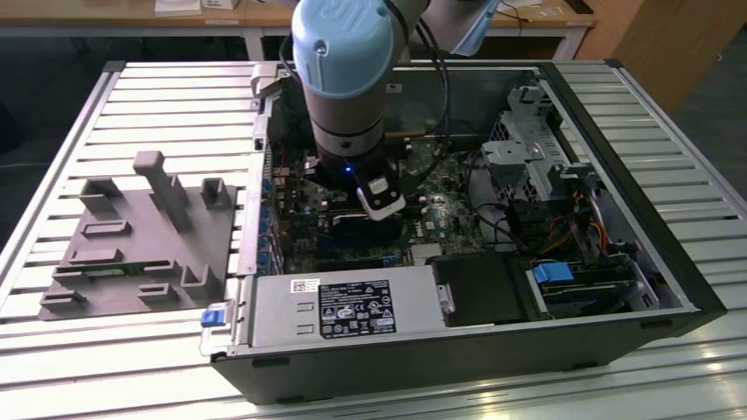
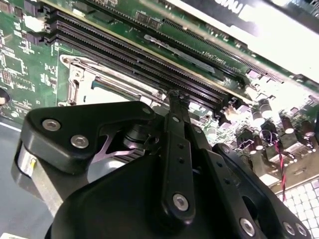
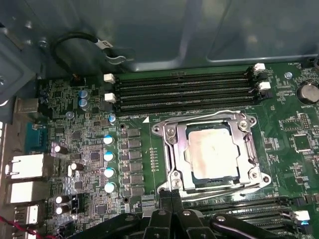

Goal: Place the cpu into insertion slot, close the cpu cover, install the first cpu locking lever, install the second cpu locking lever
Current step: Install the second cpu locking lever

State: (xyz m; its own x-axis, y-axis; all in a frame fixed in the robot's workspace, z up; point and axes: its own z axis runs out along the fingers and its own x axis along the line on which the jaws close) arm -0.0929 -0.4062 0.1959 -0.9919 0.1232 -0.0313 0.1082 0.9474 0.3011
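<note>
1. The arm reaches down into an open computer case (image 1: pixel 653 262) lying on a slatted surface (image 1: pixel 152 105), its pincer (image 1: pixel 362 229) low over the motherboard (image 1: pixel 443 214).
2. In the first wrist view, the cpu (image 3: pixel 212 152) sits in the insertion slot (image 3: pixel 192 174), with the cpu cover (image 3: pixel 174 149) lying closed around it as a silvery frame.
3. The pincer (image 3: pixel 171 195) has its fingertips drawn together at the socket's edge beside a thin wire locking lever (image 3: pixel 224 193); whether they grip it I cannot tell.
4. A grey fixture (image 1: pixel 140 241) lies on the surface to the exterior view's left of the case.
</note>
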